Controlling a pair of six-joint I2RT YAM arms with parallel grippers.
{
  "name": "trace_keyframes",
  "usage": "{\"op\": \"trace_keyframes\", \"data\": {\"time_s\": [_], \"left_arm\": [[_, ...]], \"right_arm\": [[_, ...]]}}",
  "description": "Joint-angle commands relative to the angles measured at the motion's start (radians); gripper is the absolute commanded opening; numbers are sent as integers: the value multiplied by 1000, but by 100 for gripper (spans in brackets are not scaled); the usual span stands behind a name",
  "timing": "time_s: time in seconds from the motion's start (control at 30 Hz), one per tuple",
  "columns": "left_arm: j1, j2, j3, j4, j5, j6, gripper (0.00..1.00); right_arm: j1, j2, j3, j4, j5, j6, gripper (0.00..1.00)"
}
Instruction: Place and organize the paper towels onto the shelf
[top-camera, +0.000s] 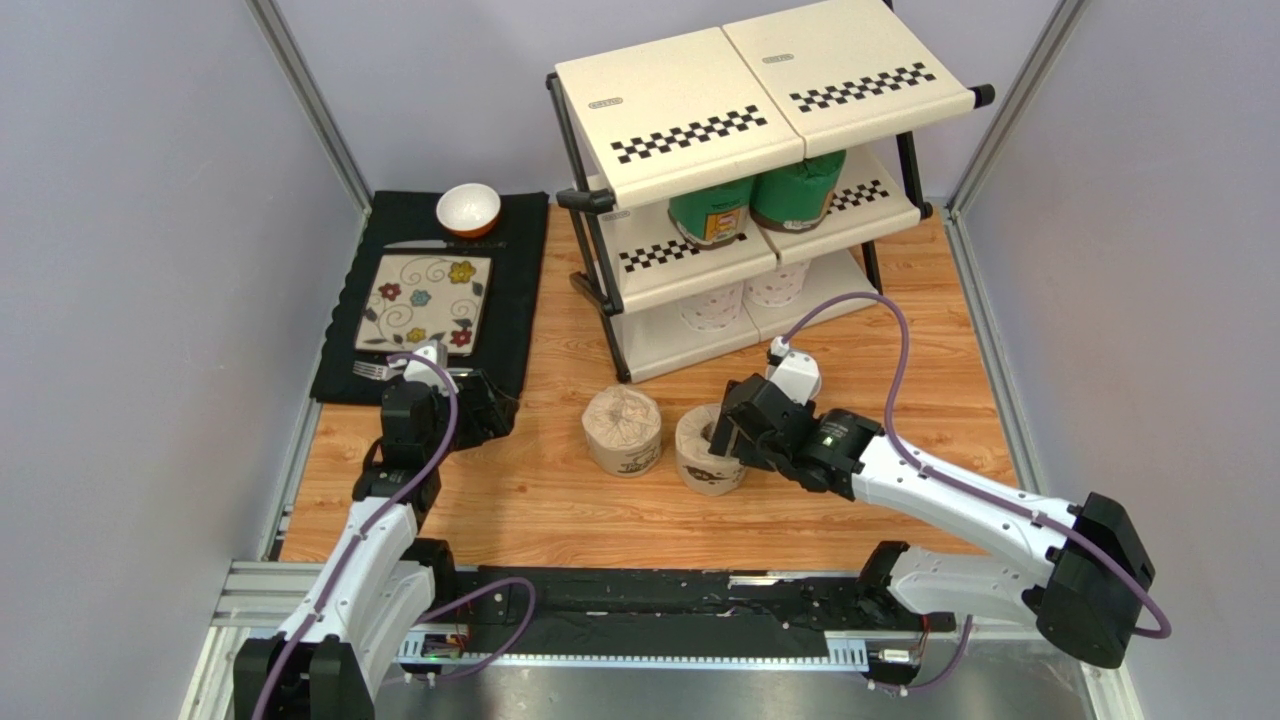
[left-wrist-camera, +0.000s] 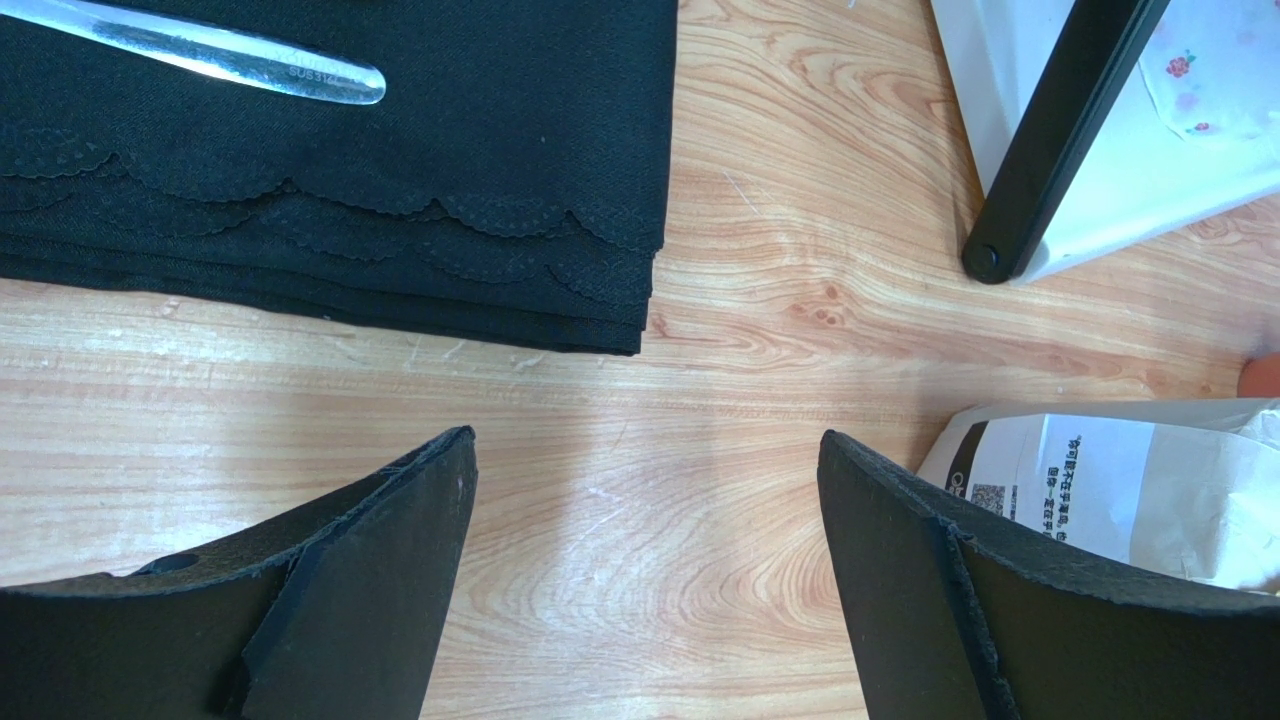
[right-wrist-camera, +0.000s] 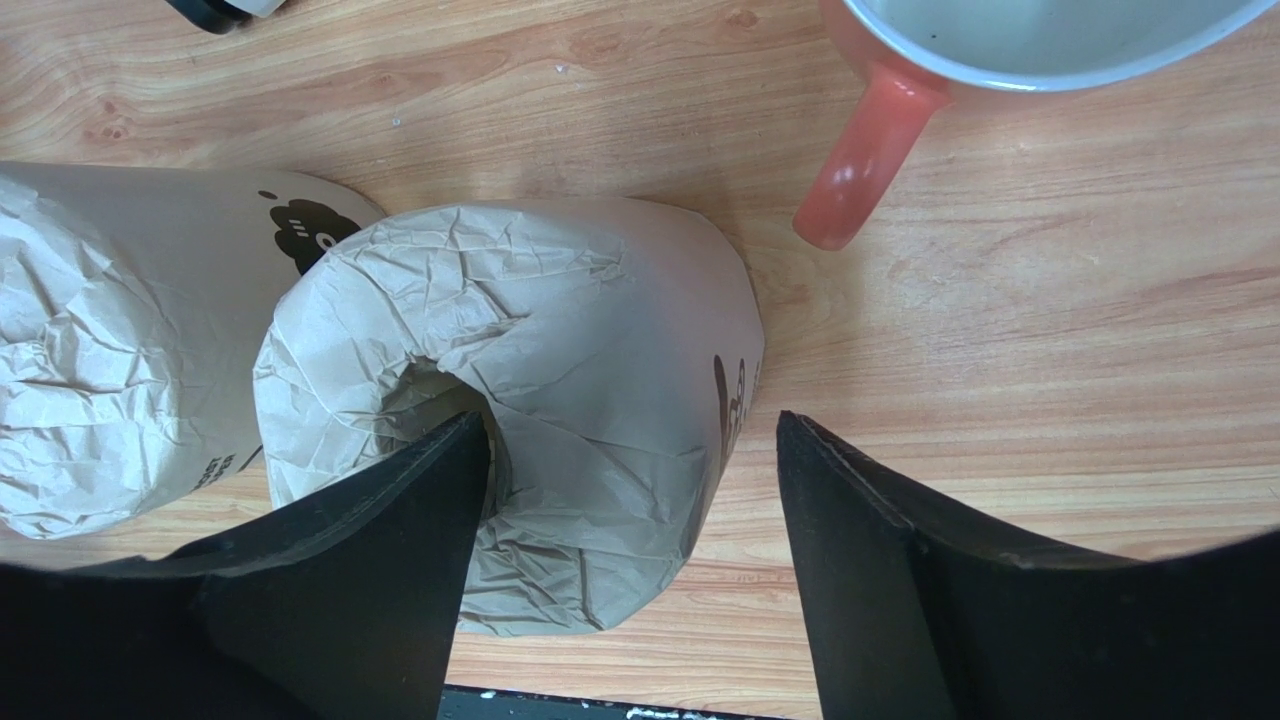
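Shelf (top-camera: 706, 105) stands far right-centre on the counter (top-camera: 526, 510). Middle-tier rolls (top-camera: 711, 210) sit side by side; bottom-tier rolls (top-camera: 714, 308) sit likewise beneath them. Before the shelf, on the counter: left roll (top-camera: 621, 429) and right roll (top-camera: 699, 462), just beside each other. Placemat (top-camera: 519, 285) lies far left; plate (top-camera: 424, 300) on it, bowl (top-camera: 469, 209) behind the plate.

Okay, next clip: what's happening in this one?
The right arm's fingers straddle the wall of one brown kraft roll on the table, one inside its hollow core, not yet closed. A second brown roll stands beside it. Two green rolls and two white rolls already sit on the shelf. The left arm's fingers hover open near the black placemat.
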Motion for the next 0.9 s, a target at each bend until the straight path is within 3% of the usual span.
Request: {"op": "trace_keyframes", "data": {"time_s": [0.0, 0.3, 0.43, 0.53, 0.73, 0.87], "left_arm": [[4, -1, -4, 31, 17, -6, 92], [4, 0, -4, 30, 17, -6, 92], [4, -3, -4, 28, 17, -6, 92], [4, -3, -4, 28, 17, -8, 92], [4, -9, -3, 23, 18, -6, 92], [4, -9, -1, 23, 20, -8, 92]], "right_arm": [[3, 13, -18, 48, 16, 13, 72], [3, 36, -37, 87, 12, 15, 65], [3, 13, -43, 90, 12, 18, 46], [3, -46, -49, 85, 19, 1, 39], [3, -231, -35, 49, 21, -62, 38], [3, -354, 79, 38, 50, -165, 39]]}}
